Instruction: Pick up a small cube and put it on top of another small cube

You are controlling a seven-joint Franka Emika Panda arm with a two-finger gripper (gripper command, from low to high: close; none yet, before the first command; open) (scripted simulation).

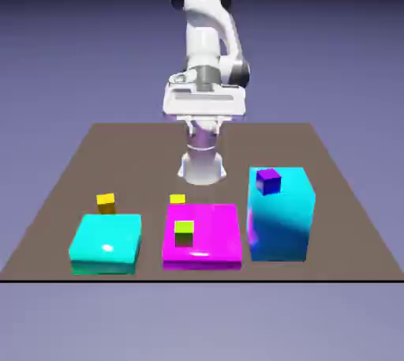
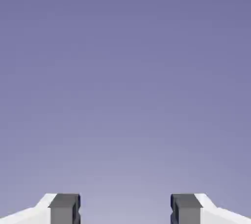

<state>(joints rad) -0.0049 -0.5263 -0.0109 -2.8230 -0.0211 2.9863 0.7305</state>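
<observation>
Outside only: lemon-yellow cube (image 1: 177, 199), golden-yellow cube (image 1: 106, 204).

So the hand view is pretty much all plain blue-violet backdrop (image 2: 125, 86), kinda darker up top and paler toward the bottom middle. The pincer (image 2: 125, 209) is wide open, with one grey fingertip (image 2: 64, 210) at lower left and the other at lower right, just backdrop between them. White bits (image 2: 30, 215) angle off to both bottom corners.
</observation>
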